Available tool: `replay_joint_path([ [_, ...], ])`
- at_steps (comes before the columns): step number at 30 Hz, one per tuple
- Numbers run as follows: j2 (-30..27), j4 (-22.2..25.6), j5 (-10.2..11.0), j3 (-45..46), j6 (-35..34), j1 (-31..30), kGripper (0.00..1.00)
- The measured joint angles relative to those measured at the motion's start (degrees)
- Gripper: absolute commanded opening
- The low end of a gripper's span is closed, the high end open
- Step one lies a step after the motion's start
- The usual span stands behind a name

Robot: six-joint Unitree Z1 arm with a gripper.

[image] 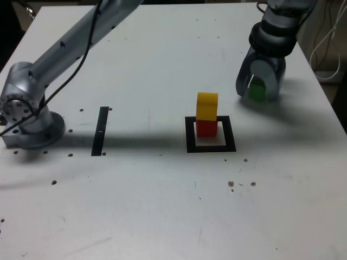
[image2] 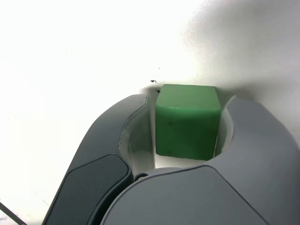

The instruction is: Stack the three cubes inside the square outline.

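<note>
Green cube (image: 257, 91) is sitting on the white table (image: 135, 206) at upper right of the exterior frame, between the gripper (image: 259, 86) jaws, which are closing around it. Yellow cube (image: 206, 106) is resting on the red cube (image: 205, 128) inside the square outline (image: 210, 147), right of centre.

The exterior view looks down from high in front of the white surface (image: 162, 206), taking in the arm's base (image: 30, 122), the square outline (image: 210, 146) and the gripper (image: 259, 86) beyond that outline. The wrist view sits just behind the gripper (image2: 187, 126), very close, facing the surface past the green cube (image2: 187, 119). Both views share only that cube (image: 257, 91), the gripper and the surface around them.
</note>
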Motion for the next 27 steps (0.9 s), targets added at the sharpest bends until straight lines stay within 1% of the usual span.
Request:
replay_joint_path([
  [3, 0.0, 0.0, -0.02, 0.01, -0.46, 0.0, 0.31],
  [9, 0.0, -0.01, -0.04, -0.24, -1.45, 0.0, 0.17],
  [12, 0.0, 0.22, 0.01, -0.51, -1.61, 0.0, 0.15],
  [16, -0.58, 1.67, 0.02, -0.38, -1.61, 0.0, 0.15],
  [19, -3.26, 2.63, -0.68, 0.89, -1.61, 0.0, 0.15],
  [23, -8.68, 3.39, -2.57, 4.04, -1.68, 0.0, 0.15],
  [27, -13.97, 3.68, -3.43, 7.66, -2.23, -0.13, 0.15],
])
